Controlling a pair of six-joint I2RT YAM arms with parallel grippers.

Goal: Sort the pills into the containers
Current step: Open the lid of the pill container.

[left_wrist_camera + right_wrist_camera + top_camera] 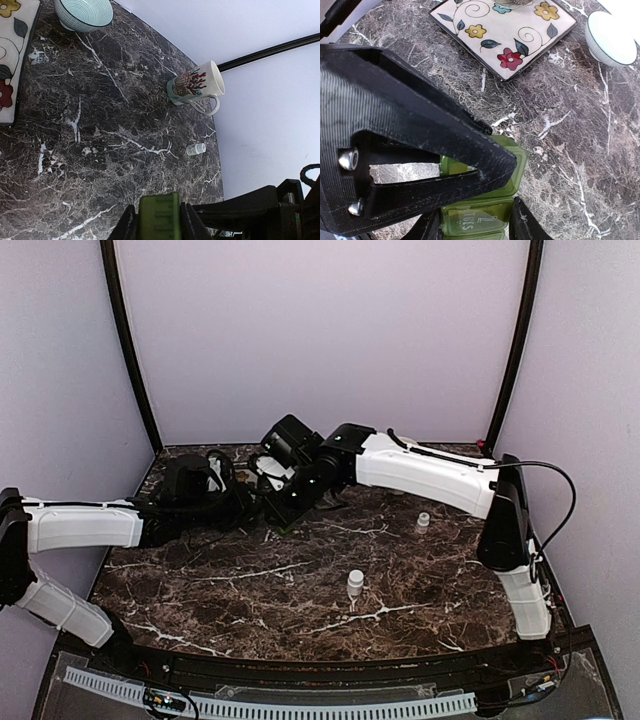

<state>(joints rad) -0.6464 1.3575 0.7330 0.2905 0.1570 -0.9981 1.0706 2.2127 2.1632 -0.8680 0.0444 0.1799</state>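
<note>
Two grippers meet on the containers, a dark green strip of little lidded compartments held near the far edge of the counter, left of its centre. The left gripper is clamped on the strip, with one finger against each long side and the strip's end projecting forward between them. The right gripper reaches in from the right edge. Its black fingers are partly open, one on either side of a translucent green compartment of the strip. This compartment is marked "TUES". On the counter beyond the strip lie a square floral plate and a pale teal bowl. A cream mug with a red pattern stands at the counter's edge by the wall, and a small white bottle lies near it. The overhead view shows that bottle toward the right edge and a second white bottle nearer the middle, both well apart from the strip.
</note>
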